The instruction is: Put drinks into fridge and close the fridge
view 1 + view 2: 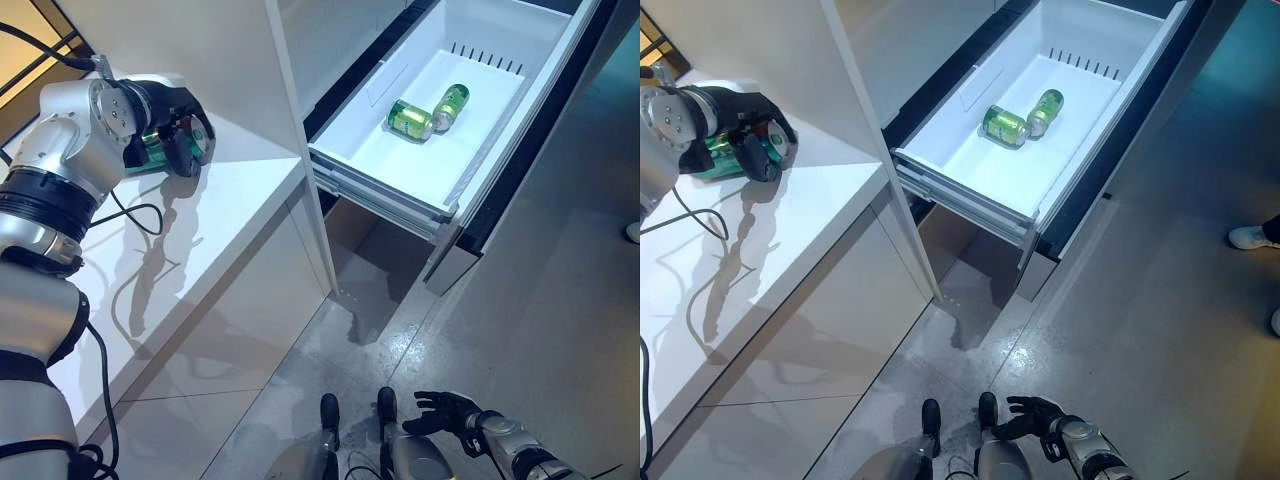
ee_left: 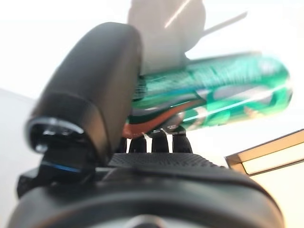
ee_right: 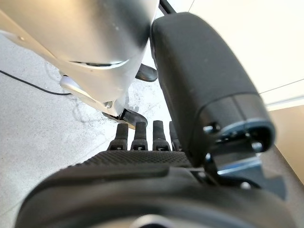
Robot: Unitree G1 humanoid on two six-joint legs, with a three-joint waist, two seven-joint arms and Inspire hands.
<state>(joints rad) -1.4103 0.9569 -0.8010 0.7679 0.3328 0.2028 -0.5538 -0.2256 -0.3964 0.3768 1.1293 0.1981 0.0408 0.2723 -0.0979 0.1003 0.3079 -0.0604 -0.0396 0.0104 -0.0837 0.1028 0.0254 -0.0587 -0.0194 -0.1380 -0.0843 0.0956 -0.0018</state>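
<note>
White counter beside an open fridge drawer, one can at the left hand.

On the white counter (image 1: 215,215) the left hand (image 1: 178,128) curls its fingers and thumb round a green drink can (image 2: 223,92) lying on its side. Two more green cans (image 1: 410,120) (image 1: 451,102) lie touching in the pulled-out white fridge drawer (image 1: 400,175). Low over the grey floor (image 1: 520,300), the right hand (image 1: 447,409) hangs with fingers loosely spread, holding nothing.
</note>
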